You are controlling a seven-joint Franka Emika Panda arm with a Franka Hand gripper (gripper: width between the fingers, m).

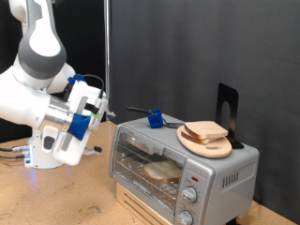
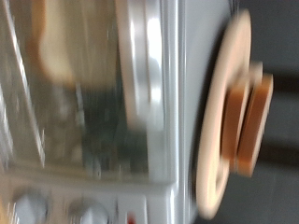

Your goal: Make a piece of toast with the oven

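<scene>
Hand point(image 1: 101, 111) up in the air, off to the exterior view's left of the oven point(image 1: 183, 159), close to its top corner but not touching it. White, with blue bits on it, and pointing toward the oven. Fully open, though the fingertips look small and dark in the exterior view and do not show in the wrist view. Nothing seen between the fingers. Oven just beside the hand, a little lower, sitting on a wooden box point(image 1: 155, 211) on the bench point(image 1: 47, 197). Silver-grey, with a glass door that looks shut and two round knobs point(image 1: 190, 195) low down at the far end from the hand. One piece of toast point(image 1: 161, 172) lying flat inside on the rack, behind the glass, below the hand and past it. Same toast seen in the wrist view as a pale slice with a brown edge behind the glass point(image 2: 51, 42), but blurry. Round wooden plate point(image 1: 203, 142) on top of the oven, at the end far from the hand, with more bread point(image 1: 206, 130) stacked on it. In the wrist view the plate point(image 2: 220, 121) and its bread point(image 2: 250, 123) look blurry too. Small blue clip point(image 1: 154, 118) on the oven top, between the hand and the plate. Black stand point(image 1: 227, 108) behind the plate, farthest from the hand.
</scene>
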